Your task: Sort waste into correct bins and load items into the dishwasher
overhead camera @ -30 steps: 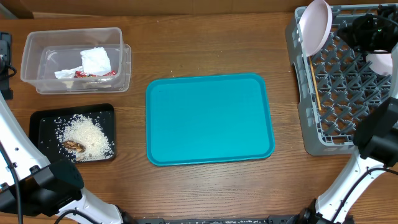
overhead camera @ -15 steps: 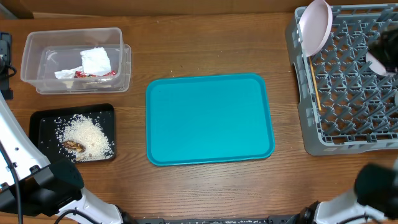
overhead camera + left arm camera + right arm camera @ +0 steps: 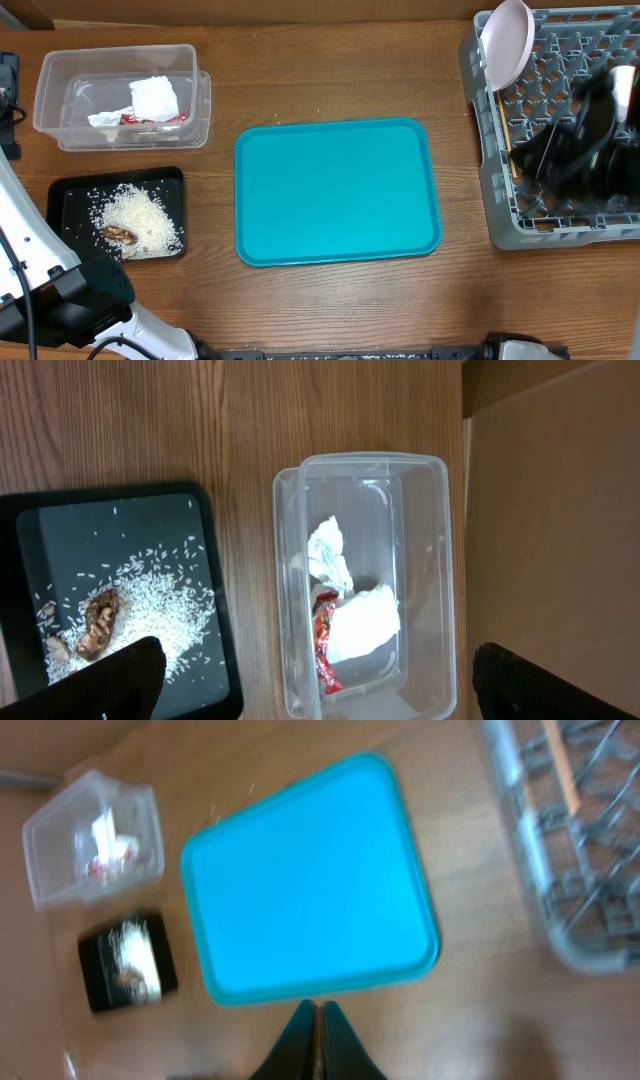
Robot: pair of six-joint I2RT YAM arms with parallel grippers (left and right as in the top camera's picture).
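From above, the dish rack (image 3: pixel 520 236) sits at the table's right edge. The blurry right arm (image 3: pixel 578 145) hangs right over it, so it is the nearer arm by far. The chopsticks (image 3: pixel 507 135) lie inside by the rack's left wall, long way running far to near. In the left wrist view, the left gripper (image 3: pixel 315 658) is wide open and empty over the clear tub (image 3: pixel 400 520). In the right wrist view, the right gripper (image 3: pixel 316 1025) holds nothing. Its tips look close, but blur hides whether they are shut. The rack lies up and right of it.

The serving tray (image 3: pixel 337 190) lay centrally, the tub (image 3: pixel 60 90) behind the shallow tray (image 3: pixel 70 195) at left, the dish rack (image 3: pixel 560 222) at right.
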